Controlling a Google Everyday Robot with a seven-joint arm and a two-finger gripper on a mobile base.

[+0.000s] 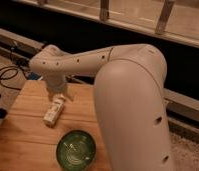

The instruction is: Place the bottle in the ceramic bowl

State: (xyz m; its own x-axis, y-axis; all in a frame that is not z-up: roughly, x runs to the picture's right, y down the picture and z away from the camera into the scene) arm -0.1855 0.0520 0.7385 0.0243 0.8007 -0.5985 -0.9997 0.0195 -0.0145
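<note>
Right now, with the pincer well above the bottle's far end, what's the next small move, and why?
Probably ease the pincer down and toward the middle of the bottle before closing. The bottle lies flat on the wooden table, not yet gripped. The open pincer sits over its far end only. The ceramic bowl sits empty just in front of it.

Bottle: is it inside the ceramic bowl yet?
No, the bottle lies on the wooden table, apart from the ceramic bowl, with the gripper still well above it.
</note>
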